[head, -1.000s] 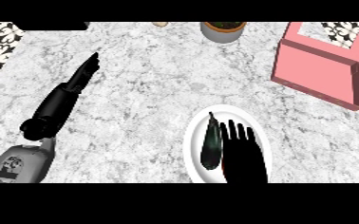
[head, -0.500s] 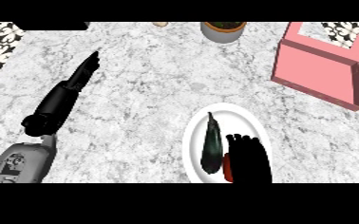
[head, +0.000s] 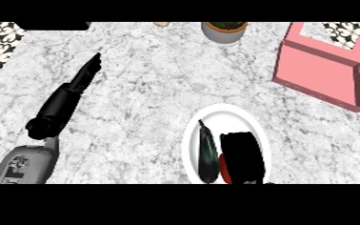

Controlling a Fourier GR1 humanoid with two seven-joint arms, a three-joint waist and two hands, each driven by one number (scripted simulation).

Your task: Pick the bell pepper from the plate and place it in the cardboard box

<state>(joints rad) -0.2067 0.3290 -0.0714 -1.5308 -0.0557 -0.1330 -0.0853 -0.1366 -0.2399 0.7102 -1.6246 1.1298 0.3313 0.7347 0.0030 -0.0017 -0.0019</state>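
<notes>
A white plate (head: 235,117) lies on the marble counter at the lower right. My right hand (head: 244,153) sits over the plate's right half with its fingers curled down. A sliver of red, the bell pepper (head: 223,168), shows under the hand's left edge; the rest of it is hidden. A dark green, long vegetable (head: 206,151) lies on the plate just left of the hand. The pink box (head: 316,69) stands at the right edge, far from the plate. My left hand (head: 82,77) is held edge-on over the counter at the left, fingers straight.
A grey pot with a plant (head: 224,30) stands at the counter's back edge, with a small pale object (head: 162,24) to its left. Bare marble (head: 155,90) lies between the left arm and the plate.
My right hand has drawn back toward the lower edge and its fingers have gone from spread straight to curled. A red sliver now shows beneath it. The left hand has stayed still.
</notes>
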